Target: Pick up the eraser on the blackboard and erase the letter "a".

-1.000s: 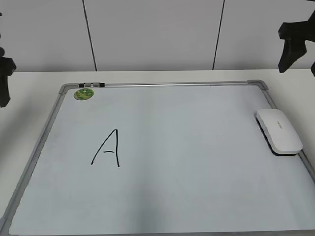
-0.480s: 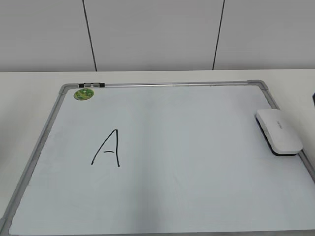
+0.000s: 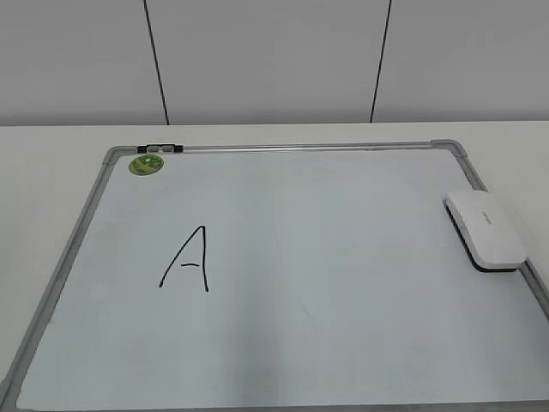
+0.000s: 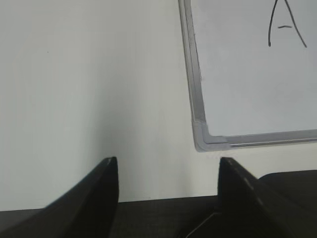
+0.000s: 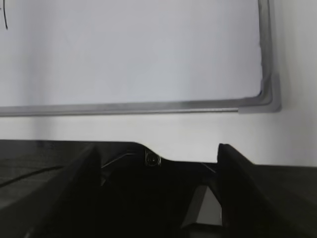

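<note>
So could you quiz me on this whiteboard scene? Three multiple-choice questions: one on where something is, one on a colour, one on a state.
1. Where does the eraser lie on the whiteboard?
A. at its right edge
B. in the middle
C. beside the green sticker

2. What colour is the round sticker at the board's top left corner?
A. red
B. green
C. blue

3. How does the left gripper stand?
A. shut on the eraser
B. shut on nothing
C. open and empty

Answers:
1. A: the exterior view shows the eraser against the right frame, far from the letter.
2. B: the sticker is plainly green there.
3. C: the left wrist view shows its two fingers apart over bare table, with nothing between them.
</note>
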